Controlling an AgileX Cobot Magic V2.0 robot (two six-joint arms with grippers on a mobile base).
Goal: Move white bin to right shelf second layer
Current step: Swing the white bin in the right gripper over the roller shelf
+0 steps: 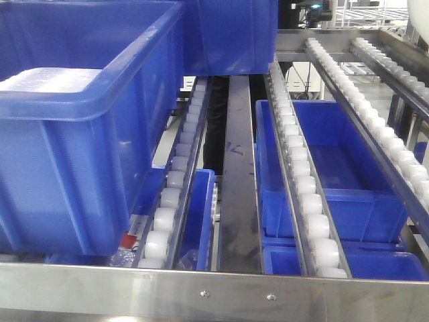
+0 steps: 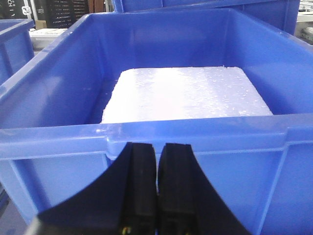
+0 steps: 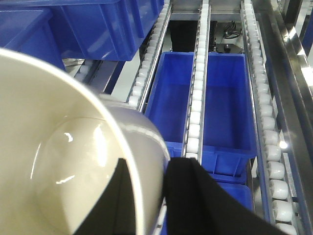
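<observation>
Over roller rails, white bin

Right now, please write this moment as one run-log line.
right gripper: jaws clamp white bin wall, above roller rails | left gripper: jaws shut, empty, facing blue crate with foam slab

Left gripper: two matte black fingers are seen, flared broadly toward the base, with faint yellowish spots at the lower edge. Right gripper: two matte black fingers are shown, similarly tapered.
</observation>
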